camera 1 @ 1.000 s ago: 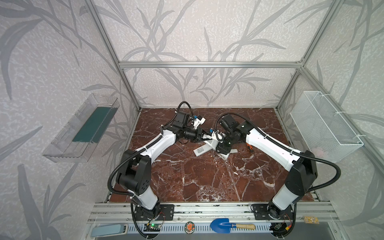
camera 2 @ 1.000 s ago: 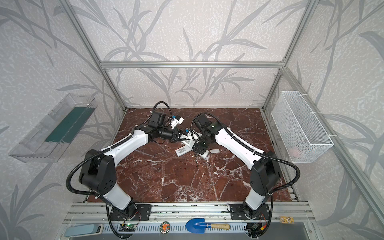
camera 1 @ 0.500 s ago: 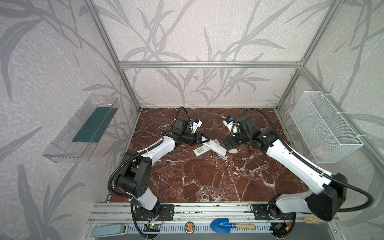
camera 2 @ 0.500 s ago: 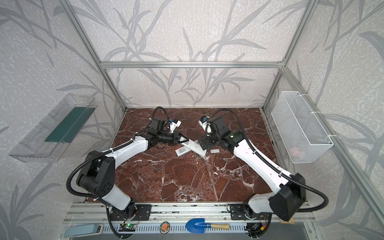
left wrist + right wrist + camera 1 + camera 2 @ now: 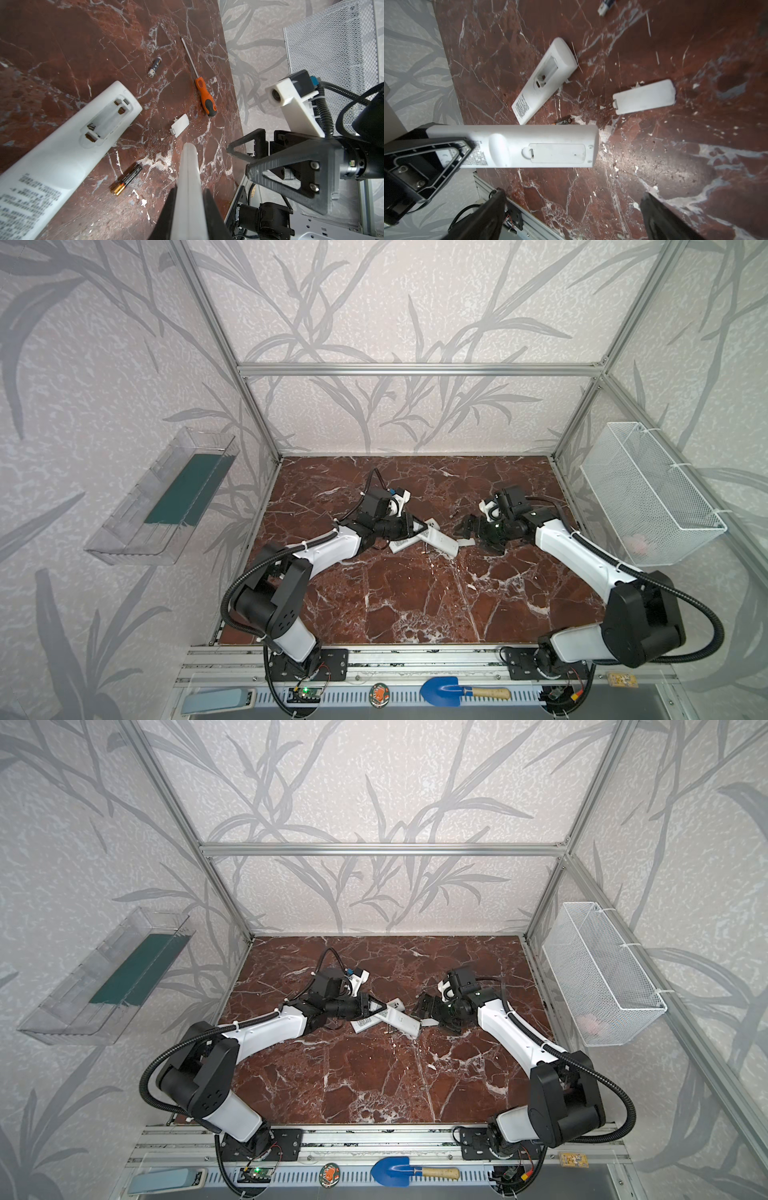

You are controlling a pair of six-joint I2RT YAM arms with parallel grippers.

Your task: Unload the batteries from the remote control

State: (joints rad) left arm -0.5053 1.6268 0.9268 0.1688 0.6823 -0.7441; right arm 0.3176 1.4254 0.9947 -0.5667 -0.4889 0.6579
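Nearest, the left gripper (image 5: 189, 193) is clamping a white remote (image 5: 539, 145) by its front and back faces, its battery cover (image 5: 557, 152) still on. The right gripper (image 5: 573, 193) is hanging wide apart, gripping nothing. Beyond, two batteries (image 5: 128, 179) are lying loose on the red marble table (image 5: 415, 605) beside an open remote (image 5: 52, 155) with bare slots, a loose cover (image 5: 179, 125) and a screwdriver (image 5: 204, 99). Farther out, a wire basket (image 5: 648, 489) is hanging on the right wall.

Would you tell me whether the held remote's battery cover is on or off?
On: the cover sits flush in the held remote, which the left gripper clamps at its other end.
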